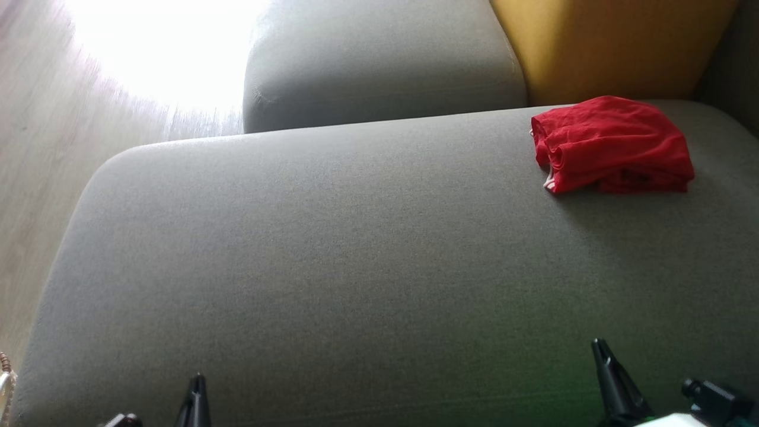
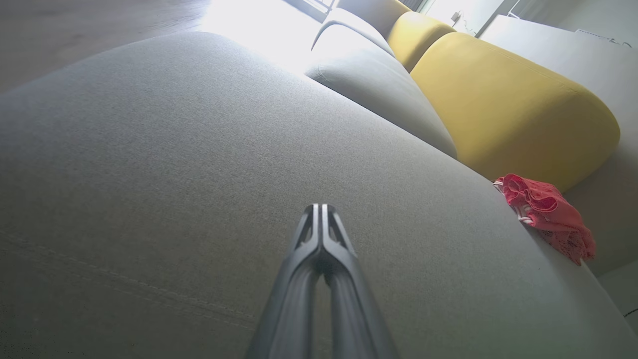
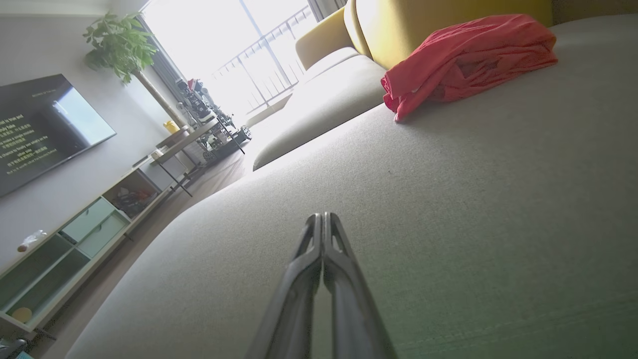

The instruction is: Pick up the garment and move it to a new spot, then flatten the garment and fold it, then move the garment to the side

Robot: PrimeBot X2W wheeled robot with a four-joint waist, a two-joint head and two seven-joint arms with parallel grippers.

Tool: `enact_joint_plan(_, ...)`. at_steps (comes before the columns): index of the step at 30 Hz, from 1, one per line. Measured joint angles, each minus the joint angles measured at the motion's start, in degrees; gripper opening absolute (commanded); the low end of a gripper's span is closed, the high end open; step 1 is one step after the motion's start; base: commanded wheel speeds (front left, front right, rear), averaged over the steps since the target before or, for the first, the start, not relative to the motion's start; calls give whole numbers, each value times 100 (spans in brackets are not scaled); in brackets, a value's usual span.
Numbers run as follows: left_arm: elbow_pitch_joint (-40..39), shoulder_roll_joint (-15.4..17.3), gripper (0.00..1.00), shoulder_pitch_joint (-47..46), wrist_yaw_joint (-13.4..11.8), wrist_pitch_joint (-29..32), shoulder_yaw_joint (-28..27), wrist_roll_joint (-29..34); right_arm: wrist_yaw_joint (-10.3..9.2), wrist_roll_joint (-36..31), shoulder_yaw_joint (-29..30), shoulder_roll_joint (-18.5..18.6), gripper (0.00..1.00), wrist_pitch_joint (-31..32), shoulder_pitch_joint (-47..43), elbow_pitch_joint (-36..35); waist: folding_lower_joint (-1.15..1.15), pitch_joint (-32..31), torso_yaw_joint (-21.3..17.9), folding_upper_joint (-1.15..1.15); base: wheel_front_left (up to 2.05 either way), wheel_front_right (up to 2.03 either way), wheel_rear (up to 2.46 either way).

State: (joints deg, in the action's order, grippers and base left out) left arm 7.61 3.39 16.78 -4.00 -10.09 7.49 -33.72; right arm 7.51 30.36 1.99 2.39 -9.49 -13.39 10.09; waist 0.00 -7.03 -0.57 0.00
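Note:
A red garment (image 1: 612, 146) lies folded in a compact bundle at the far right of the grey sofa seat (image 1: 332, 249), close to the yellow backrest. It also lies at the right of the left wrist view, garment (image 2: 546, 214), and at the top of the right wrist view, garment (image 3: 468, 55). My left gripper (image 1: 197, 379) is shut and empty at the seat's near edge, lower left. My right gripper (image 1: 600, 347) is shut and empty at the lower right, well short of the garment. Both sets of fingers rest low over bare cushion, left gripper (image 2: 319, 207), right gripper (image 3: 323, 217).
A second grey seat cushion (image 1: 379, 59) adjoins at the back. A yellow backrest (image 1: 605, 47) stands behind the garment. Wooden floor (image 1: 35, 178) runs along the left. A TV (image 3: 40, 124), a low cabinet (image 3: 75, 239) and a potted plant (image 3: 119, 45) stand across the room.

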Motion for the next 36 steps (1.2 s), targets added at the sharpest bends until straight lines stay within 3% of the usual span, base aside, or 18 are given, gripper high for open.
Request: enact_joint_plan(36,301,25,0,-737,409,548,-309,-2390,0,2472,153,8,0,579,594,221,0,286,22,0,0,0,0)
